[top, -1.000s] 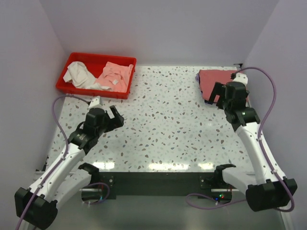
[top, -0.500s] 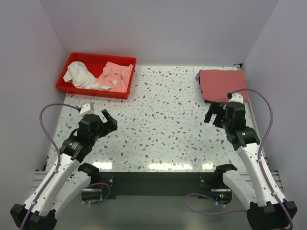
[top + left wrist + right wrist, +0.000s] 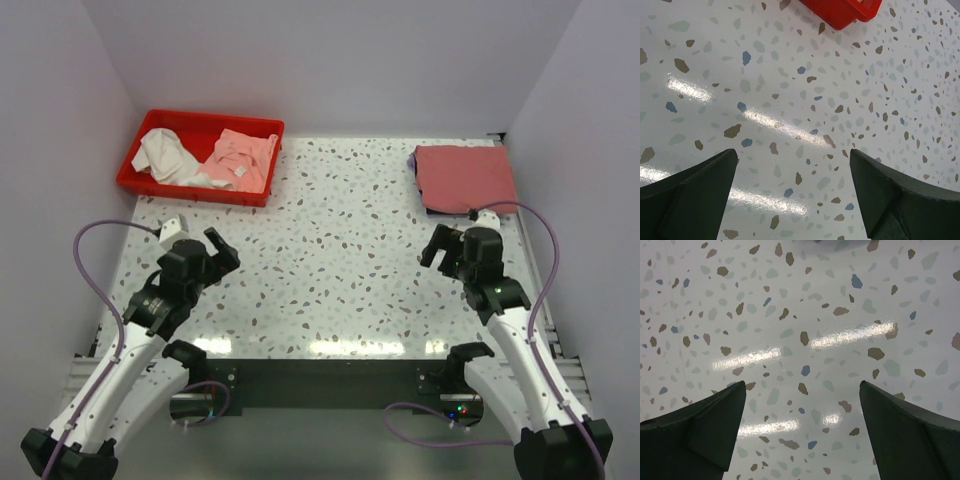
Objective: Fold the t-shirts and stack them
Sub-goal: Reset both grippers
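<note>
Rose t-shirt point(image 3: 465, 178) perhaps atop black t-shirt point(image 3: 436, 211)

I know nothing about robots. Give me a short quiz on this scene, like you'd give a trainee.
1. True or false: the left fingers and right fingers are open and empty.
2. Besides the white cloth, what colour of cloth is in the red bin?
3. Where is the rose-red shirt? A in the bin; B far right of the table; C between the arms.
Key: 1 true; 2 pink cloth; 3 B.
</note>
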Robot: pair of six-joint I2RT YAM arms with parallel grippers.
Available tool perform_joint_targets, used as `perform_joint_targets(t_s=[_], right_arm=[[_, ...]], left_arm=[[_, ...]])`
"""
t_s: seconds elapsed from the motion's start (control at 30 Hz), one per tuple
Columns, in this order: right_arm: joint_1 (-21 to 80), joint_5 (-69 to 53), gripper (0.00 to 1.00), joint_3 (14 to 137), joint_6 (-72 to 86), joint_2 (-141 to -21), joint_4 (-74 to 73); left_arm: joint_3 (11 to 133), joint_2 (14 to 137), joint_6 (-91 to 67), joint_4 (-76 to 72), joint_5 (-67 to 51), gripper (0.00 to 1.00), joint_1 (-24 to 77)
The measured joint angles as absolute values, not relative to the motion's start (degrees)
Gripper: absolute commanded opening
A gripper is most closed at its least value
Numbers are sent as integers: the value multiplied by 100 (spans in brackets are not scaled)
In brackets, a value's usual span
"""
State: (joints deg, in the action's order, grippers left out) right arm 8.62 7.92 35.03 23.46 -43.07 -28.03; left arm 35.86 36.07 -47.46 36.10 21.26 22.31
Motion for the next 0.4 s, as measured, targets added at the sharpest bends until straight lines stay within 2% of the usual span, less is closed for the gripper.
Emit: perform_joint_targets(t_s=[0.4], right_arm=[[862,864,99,3441,2418,-4285,-2480]], left_arm=[[3507,3603,-4856,3544,2285,100,2231]])
